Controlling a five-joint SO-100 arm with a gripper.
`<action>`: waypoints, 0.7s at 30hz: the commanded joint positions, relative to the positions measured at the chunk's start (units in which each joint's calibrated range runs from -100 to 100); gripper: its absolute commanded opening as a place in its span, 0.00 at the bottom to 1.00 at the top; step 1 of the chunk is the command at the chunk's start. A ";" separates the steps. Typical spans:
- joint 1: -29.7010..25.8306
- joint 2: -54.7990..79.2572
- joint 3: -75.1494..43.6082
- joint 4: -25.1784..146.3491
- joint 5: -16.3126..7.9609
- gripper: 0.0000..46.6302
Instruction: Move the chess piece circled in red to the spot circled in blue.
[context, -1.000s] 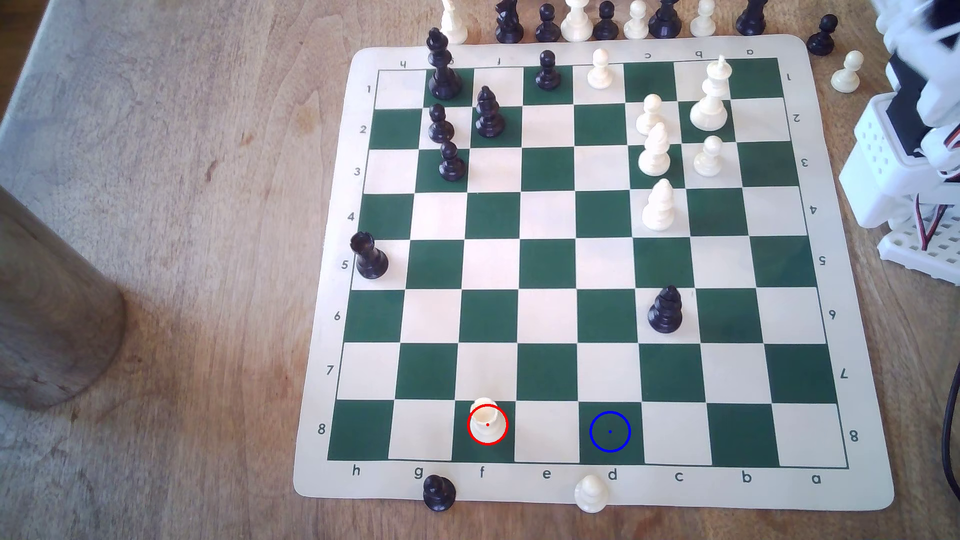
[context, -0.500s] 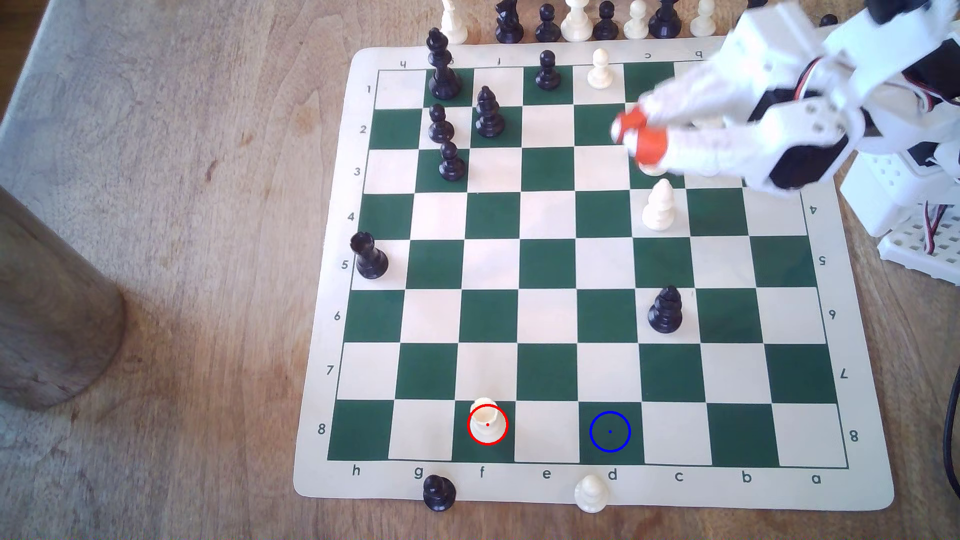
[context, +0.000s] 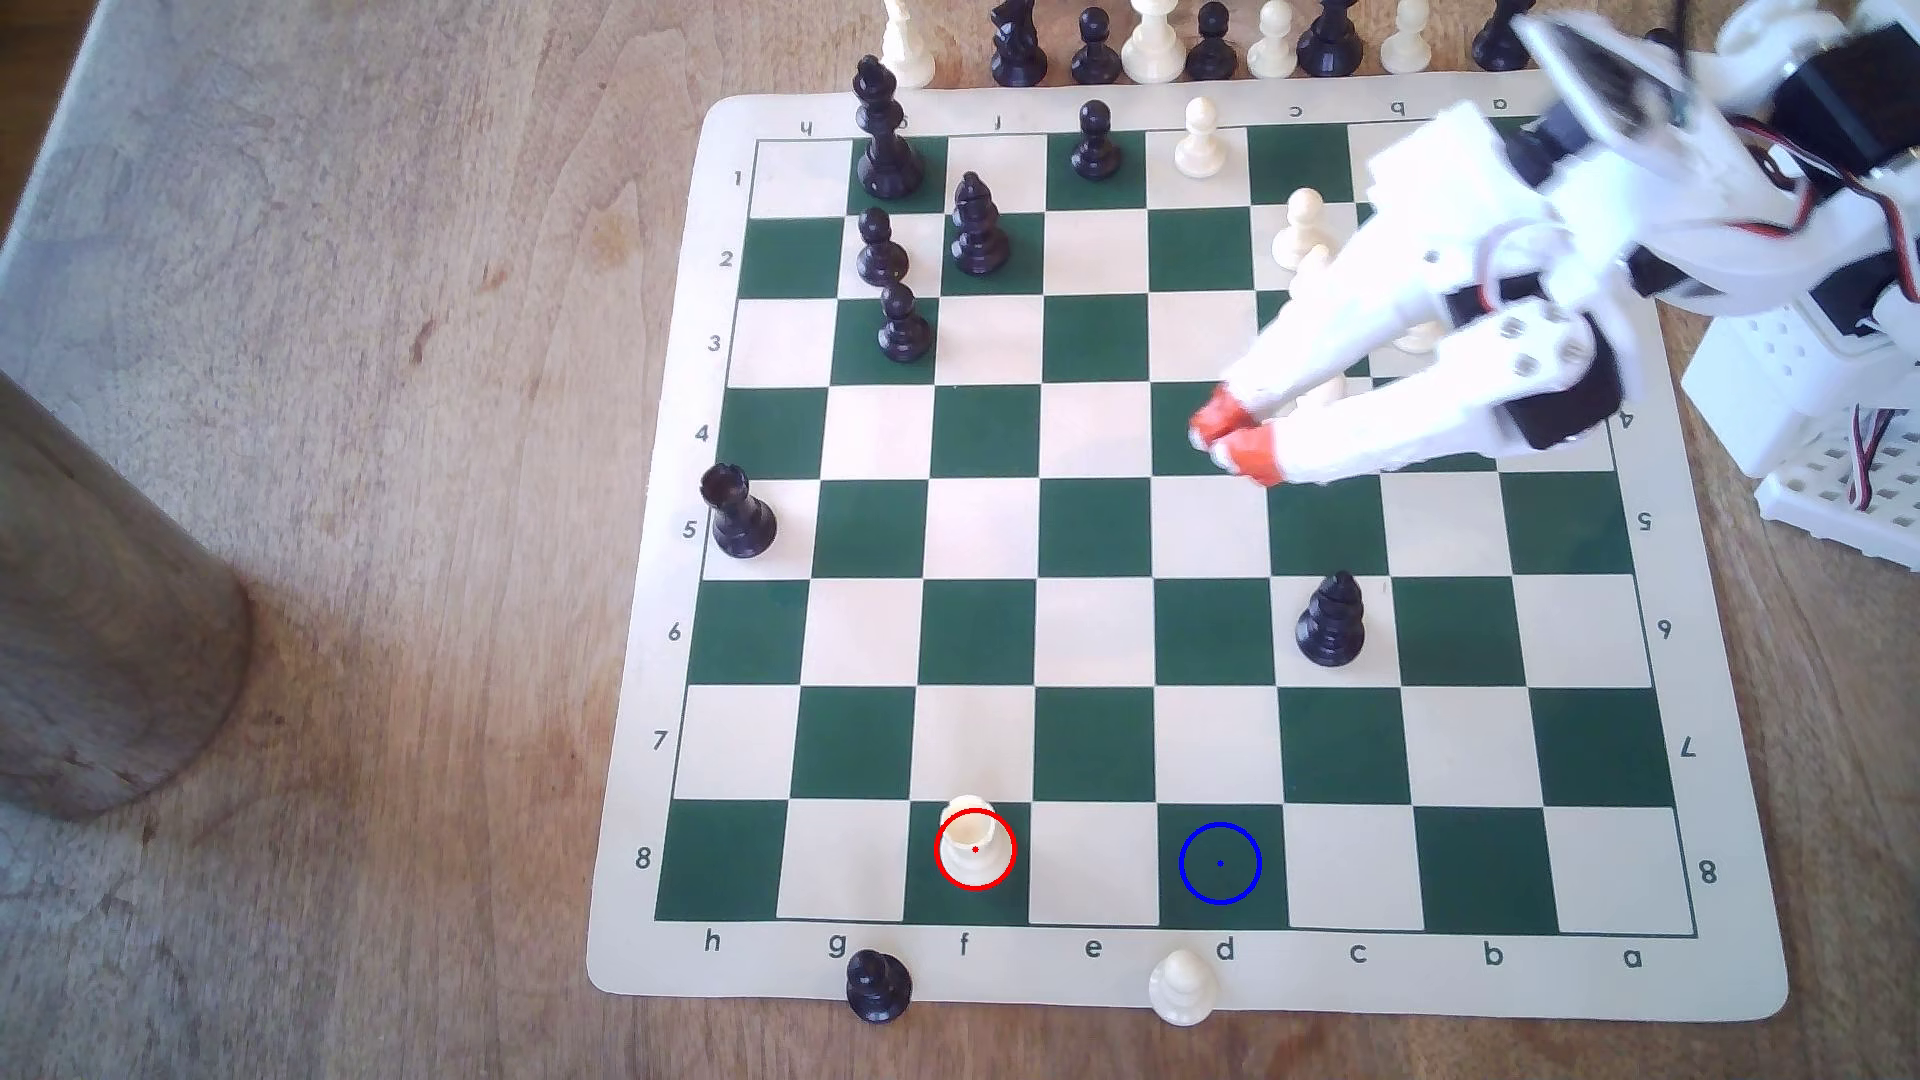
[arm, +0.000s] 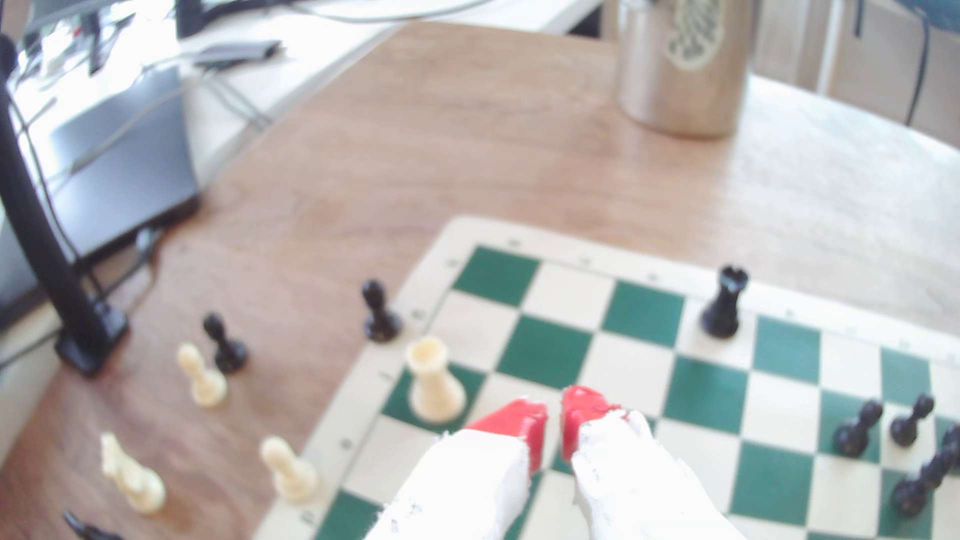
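The chess piece, a short cream-white rook (context: 975, 843), stands upright on the green f8 square inside a red circle, near the board's front edge in the exterior view. The spot (context: 1220, 863) is the green d8 square with a blue circle, two squares toward the exterior view's right, and nothing stands on it. My gripper (context: 1218, 436) hovers over the d4 area, far from both, its red fingertips (context: 1247, 457) almost together and holding nothing. In the wrist view the rook (arm: 434, 381) stands just ahead of the gripper (arm: 554, 415).
A black bishop (context: 1331, 621) stands on c6, between the arm and the front row. A black rook (context: 738, 514) sits at the h5 edge. A white pawn (context: 1181, 987) and a black pawn (context: 878, 984) rest on the mat's front border. A metal cylinder (context: 104, 623) stands at the left.
The arm has swung in from the exterior view's right over the white pieces. The gripper went from row 2–3 to row 4, nearer the board's middle. No piece has moved.
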 joint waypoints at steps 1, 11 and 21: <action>-1.49 13.16 -15.22 -0.09 -4.15 0.04; -3.36 34.22 -32.71 5.07 -8.99 0.18; -2.03 58.58 -62.00 18.34 -14.85 0.27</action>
